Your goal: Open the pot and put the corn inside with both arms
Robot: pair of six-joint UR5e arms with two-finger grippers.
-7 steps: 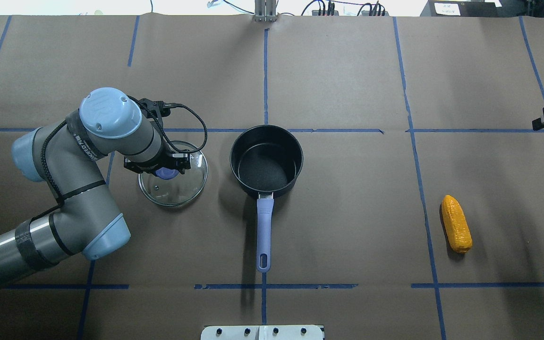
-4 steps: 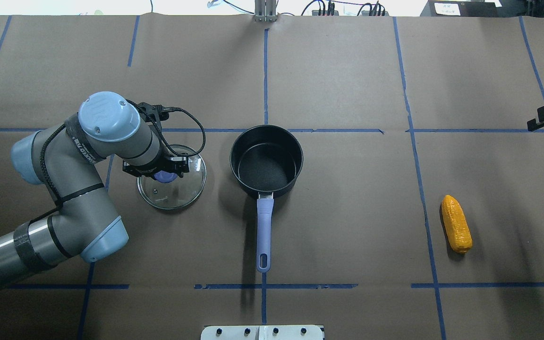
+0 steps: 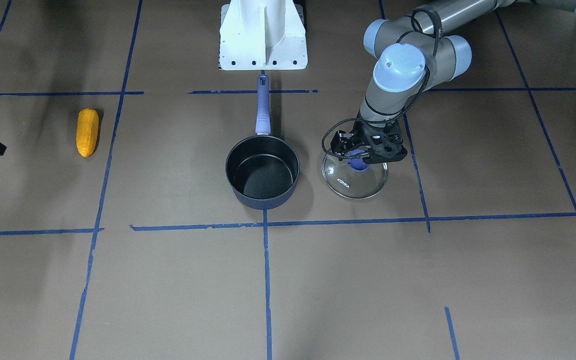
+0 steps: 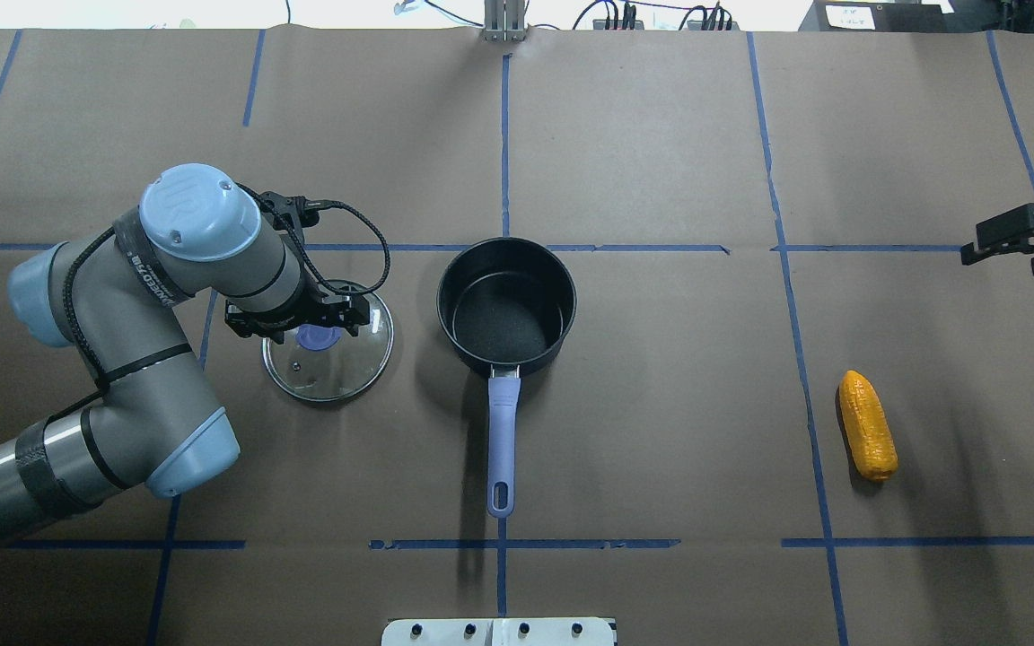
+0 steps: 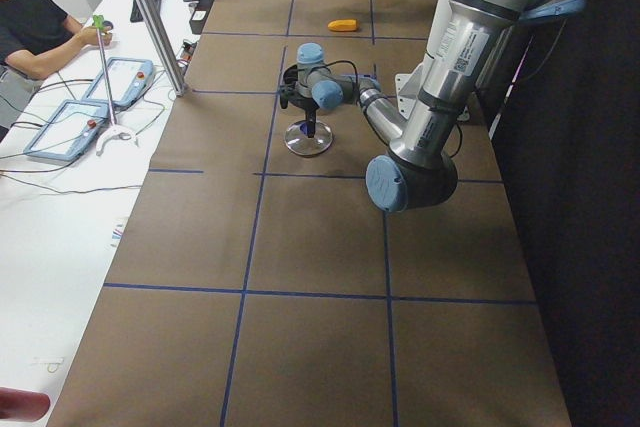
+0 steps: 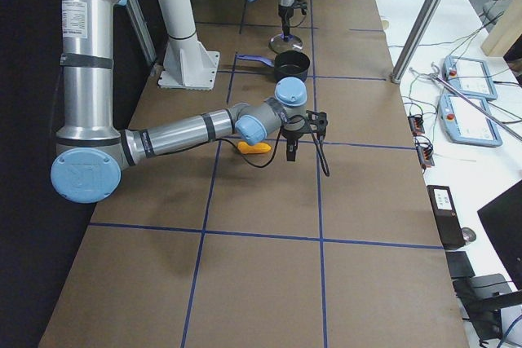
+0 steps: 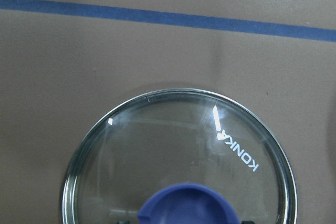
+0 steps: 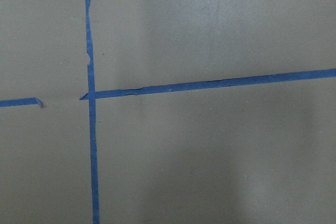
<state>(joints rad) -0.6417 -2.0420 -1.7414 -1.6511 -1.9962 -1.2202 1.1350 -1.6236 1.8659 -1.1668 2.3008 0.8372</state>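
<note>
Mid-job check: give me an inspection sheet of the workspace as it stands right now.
surface: brown paper table with a blue tape grid, lying flat.
job's things: pot open, empty, upright; glass lid flat on the table beside it; corn lying apart, on the robot's right.
clutter: nothing seen.
grippers: left gripper over the lid's blue knob, grip unclear; right gripper above bare table, away from the corn.
cables: black cable loops off the left wrist.
surroundings: white base stand; person at a side table with control pads.
</note>
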